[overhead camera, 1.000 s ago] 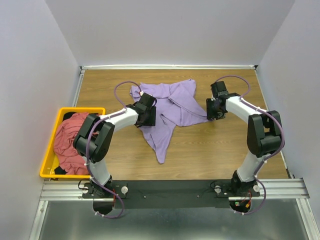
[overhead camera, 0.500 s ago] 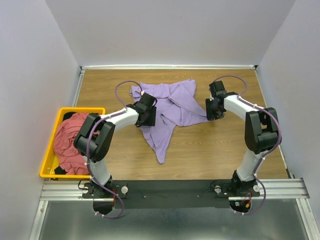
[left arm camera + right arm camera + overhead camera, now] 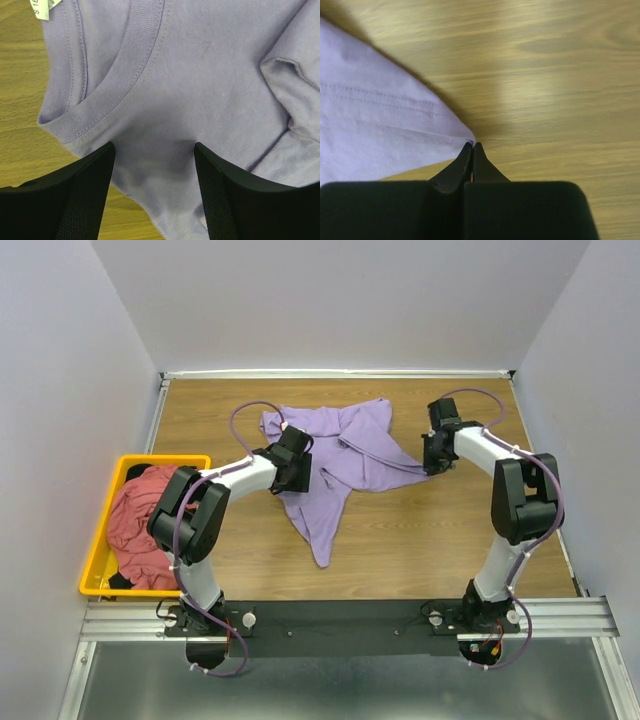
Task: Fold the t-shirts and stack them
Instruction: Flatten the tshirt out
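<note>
Fingertips of our right gripper (image 3: 472, 146) meet tight on the right-hand corner of the lavender t-shirt (image 3: 340, 455), which lies rumpled across the middle of the table (image 3: 450, 530). Our left gripper (image 3: 154, 150) stands wide, a finger on either side of the cloth just below the collar (image 3: 120, 95). We see a red-pink t-shirt (image 3: 135, 525) heaped in the yellow bin (image 3: 95, 560).

The wooden table (image 3: 440, 540) is carrying a crumpled lavender t-shirt (image 3: 350, 455), which is lying spread out toward the far edge, around the middle. A yellow bin (image 3: 165, 459) is sitting against the table's left edge.
</note>
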`<state>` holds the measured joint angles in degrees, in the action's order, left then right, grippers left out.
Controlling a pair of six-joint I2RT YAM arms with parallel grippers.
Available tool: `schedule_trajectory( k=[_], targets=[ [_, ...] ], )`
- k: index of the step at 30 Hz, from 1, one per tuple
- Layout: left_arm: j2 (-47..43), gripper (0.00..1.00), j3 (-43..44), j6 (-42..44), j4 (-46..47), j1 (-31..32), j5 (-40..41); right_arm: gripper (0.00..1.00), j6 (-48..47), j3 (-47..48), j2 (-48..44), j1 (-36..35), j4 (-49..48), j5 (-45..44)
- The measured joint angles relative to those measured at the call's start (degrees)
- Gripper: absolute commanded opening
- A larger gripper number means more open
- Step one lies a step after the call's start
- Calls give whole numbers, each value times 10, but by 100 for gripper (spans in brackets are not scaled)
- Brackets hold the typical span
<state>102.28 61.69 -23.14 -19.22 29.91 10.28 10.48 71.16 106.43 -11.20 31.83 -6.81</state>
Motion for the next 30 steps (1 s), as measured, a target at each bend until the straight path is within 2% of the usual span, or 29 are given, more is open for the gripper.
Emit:
schedule_trajectory(
  k=[4, 9, 12, 13, 15, 18, 19, 21, 26, 30],
  targets=[
    [0, 73, -1, 1, 0, -6, 5, 1, 47, -15, -18, 65, -3, 6],
    [0, 73, -5, 2, 7, -13, 8, 1, 127, -73, -56, 196, -12, 57],
    [0, 73, -6, 4, 11, -13, 8, 12, 157, -114, -71, 226, -9, 71],
    [0, 73, -7, 4, 12, -13, 9, 12, 164, -123, -79, 227, -6, 77],
    [0, 73, -7, 5, 12, -14, 9, 14, 165, -141, -107, 222, -2, 88],
    [0, 73, -7, 5, 13, -14, 10, 24, 147, -143, -151, 197, 9, 89],
    [-1, 73, -8, 6, 13, -14, 10, 33, 135, -135, -167, 176, 13, 84],
    [-2, 73, -10, 6, 15, -14, 10, 38, 116, -111, -175, 132, 18, 71],
    [-6, 74, -14, 6, 16, -15, 11, 59, 73, 0, -127, -15, 10, 41],
    [-8, 74, -16, 6, 16, -15, 11, 61, 65, 56, -71, -74, 8, 12]
  ],
)
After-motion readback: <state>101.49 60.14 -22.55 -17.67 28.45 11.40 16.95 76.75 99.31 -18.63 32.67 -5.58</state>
